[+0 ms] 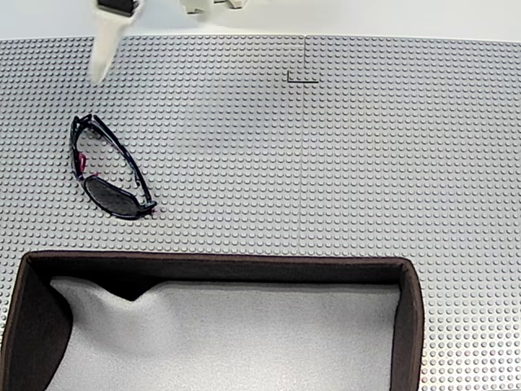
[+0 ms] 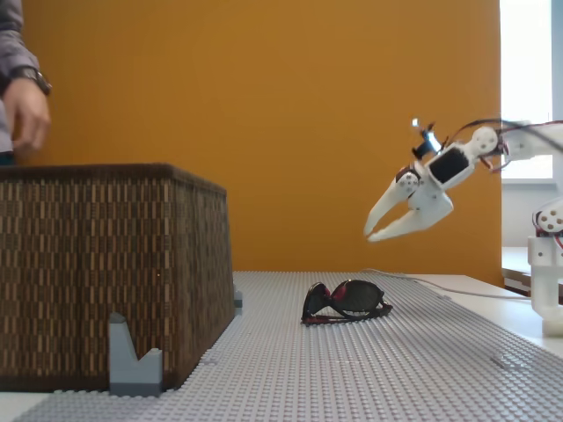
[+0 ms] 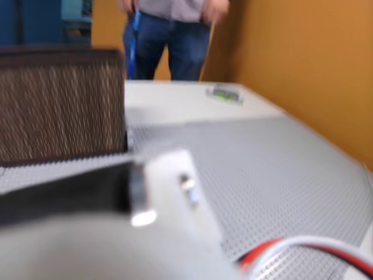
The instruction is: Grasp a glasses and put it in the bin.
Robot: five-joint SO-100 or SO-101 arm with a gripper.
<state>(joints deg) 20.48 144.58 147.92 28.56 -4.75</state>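
The glasses (image 1: pixel 110 195) lie folded on the grey studded table, left of centre in a fixed view, just beyond the bin's far wall. The side-on fixed view shows the glasses (image 2: pixel 345 301) resting right of the bin (image 2: pixel 106 264). The bin (image 1: pixel 212 267) is a wide brown woven box with a light grey lining. My gripper (image 2: pixel 369 235) hangs in the air above and to the right of the glasses, fingertips nearly touching, holding nothing. One white finger (image 1: pixel 102 57) shows at the top left edge. The wrist view is blurred, with the bin (image 3: pixel 58 111) at left.
A person's hand (image 2: pixel 22 114) hovers behind the bin at left; the person's legs (image 3: pixel 169 35) stand beyond the table's far end. A grey bracket (image 2: pixel 132 365) sits against the bin's corner. The arm's base (image 2: pixel 550 264) stands at far right.
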